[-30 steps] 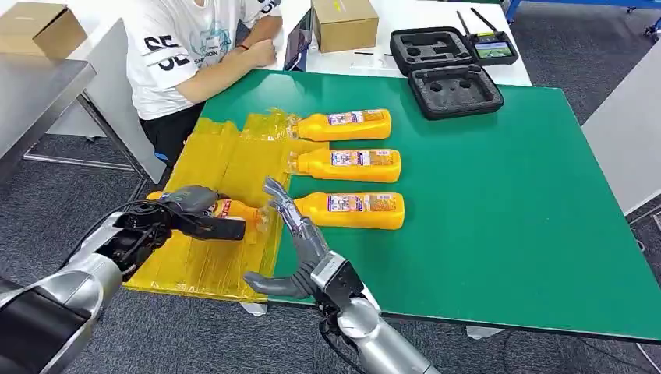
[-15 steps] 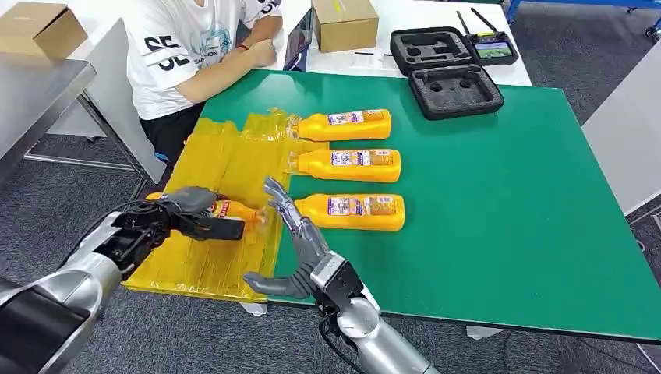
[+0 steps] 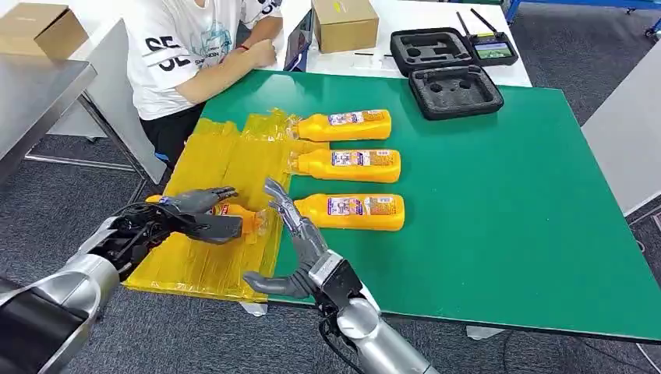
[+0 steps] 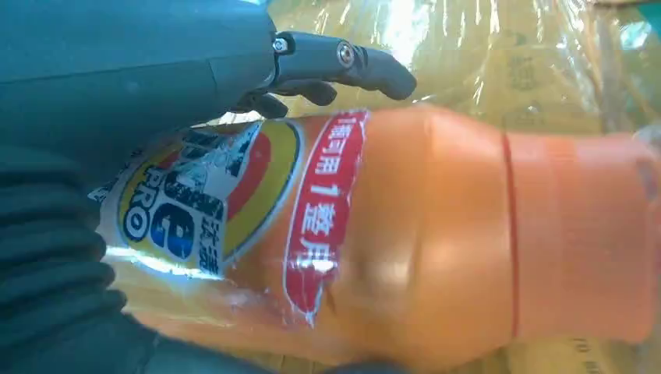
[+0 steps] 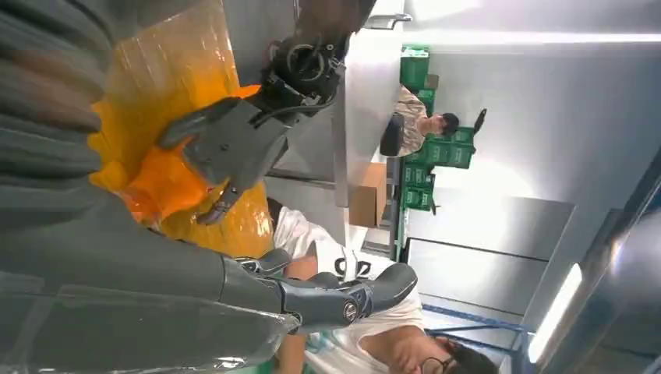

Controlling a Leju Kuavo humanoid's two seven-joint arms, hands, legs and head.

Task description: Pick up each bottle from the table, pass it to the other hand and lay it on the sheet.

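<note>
Release appears to be under way at the left hand (image 3: 195,212): its fingers, closed around the orange bottle (image 3: 238,214) half a second ago, are now seen lifted and spread above it, while the bottle lies on its side on the yellow sheet (image 3: 214,156), near the sheet's right edge. In the left wrist view the bottle (image 4: 405,241) is seen close under the palm, with one dark finger (image 4: 351,62) raised clear of it; whether the thumb side is touching it cannot be told. This placement is therefore judged nearly done.

The right hand (image 3: 292,245) is held open and empty well above the table, fingers extended and apart, unmoved from the earlier frames.

Three more bottles (image 3: 355,165) lie in a column on the green table (image 3: 507,202), just right of the sheet. Open room is offered on the far-left part of the sheet, but a seated person (image 3: 195,47) is close to the table's far-left corner. A black foam case (image 3: 448,78) sits at the far edge, well apart from the work.
</note>
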